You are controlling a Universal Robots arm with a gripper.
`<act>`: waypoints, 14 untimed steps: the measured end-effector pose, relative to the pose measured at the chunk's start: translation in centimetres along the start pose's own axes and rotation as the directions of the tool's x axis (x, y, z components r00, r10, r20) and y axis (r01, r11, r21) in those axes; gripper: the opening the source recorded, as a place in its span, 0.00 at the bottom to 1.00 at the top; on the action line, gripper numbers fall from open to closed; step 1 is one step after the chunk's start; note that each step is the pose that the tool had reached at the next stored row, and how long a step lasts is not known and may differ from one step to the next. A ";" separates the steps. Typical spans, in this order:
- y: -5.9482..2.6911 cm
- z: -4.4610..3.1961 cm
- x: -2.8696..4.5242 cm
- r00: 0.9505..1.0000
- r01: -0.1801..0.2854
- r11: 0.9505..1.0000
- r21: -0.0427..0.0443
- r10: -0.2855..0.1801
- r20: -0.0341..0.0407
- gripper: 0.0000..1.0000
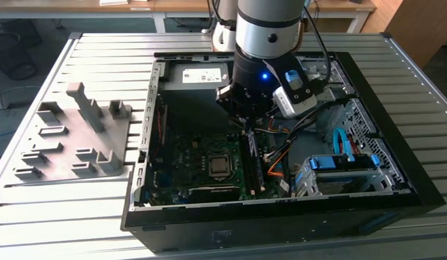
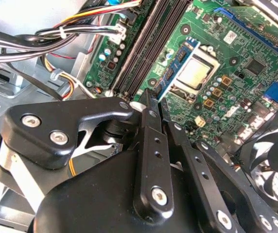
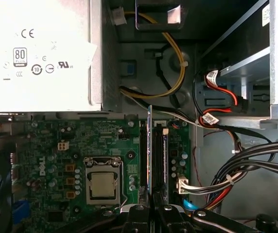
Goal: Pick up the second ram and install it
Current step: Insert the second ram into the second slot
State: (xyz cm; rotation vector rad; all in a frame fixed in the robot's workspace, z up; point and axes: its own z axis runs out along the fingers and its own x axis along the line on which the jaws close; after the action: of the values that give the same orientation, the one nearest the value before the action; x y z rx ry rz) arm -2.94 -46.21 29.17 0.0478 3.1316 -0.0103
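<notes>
My gripper (image 1: 247, 123) reaches down into the open computer case (image 1: 396, 195), over the motherboard's long black memory slots (image 1: 251, 162). In the first wrist view the gripper (image 3: 151, 206) (image 2: 157, 102) is shut on the second ram (image 3: 150, 145), a thin blue board seen edge-on. In the second wrist view the ram (image 2: 178, 65) shows its blue face and white label, reaching out from the fingers (image 2: 149, 116). It runs parallel to the slots (image 3: 143, 160) (image 2: 148, 43), right over them. Whether it touches a slot I cannot tell.
The processor socket (image 3: 102, 184) (image 2: 195, 73) lies beside the slots. The power supply (image 3: 37, 53) fills the case's far end. Cable bundles (image 3: 246, 165) (image 2: 56, 36) run along the other side of the slots, near the drive cage (image 1: 339, 168). A grey fixture tray (image 1: 71, 135) sits on the table at the exterior view's left.
</notes>
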 end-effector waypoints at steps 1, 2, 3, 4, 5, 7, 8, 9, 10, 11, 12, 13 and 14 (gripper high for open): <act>0.00 0.00 0.00 1.000 0.000 1.000 0.000 0.000 0.000 0.14; 0.00 0.00 0.00 1.000 0.000 1.000 0.000 0.000 0.000 0.14; 0.00 0.11 0.00 1.000 0.000 1.000 0.000 0.000 0.000 0.14; 0.00 0.20 0.00 1.000 0.000 1.000 0.000 0.000 0.000 0.14; 0.00 0.21 0.00 1.000 0.000 1.000 0.000 0.000 0.000 0.14; 0.00 0.22 0.00 1.000 0.000 1.000 0.000 0.000 0.000 0.14; 0.00 0.23 0.00 1.000 0.000 1.000 0.000 0.000 0.000 0.14; 0.00 0.22 0.00 1.000 0.000 1.000 0.000 0.000 0.000 0.14; 0.00 0.22 0.00 1.000 0.000 1.000 0.000 0.000 0.000 0.14; 0.00 0.22 0.00 1.000 0.000 1.000 0.000 0.000 0.000 0.14; 0.00 0.23 0.00 1.000 0.000 1.000 0.000 0.000 0.000 0.14; 0.00 0.27 0.00 1.000 0.000 1.000 0.000 0.000 0.000 0.14; 0.00 0.34 0.00 1.000 0.000 1.000 0.000 0.000 0.000 0.14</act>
State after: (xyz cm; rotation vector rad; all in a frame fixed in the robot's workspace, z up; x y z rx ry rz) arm -2.94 -46.21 28.82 0.0479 3.1314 -0.0104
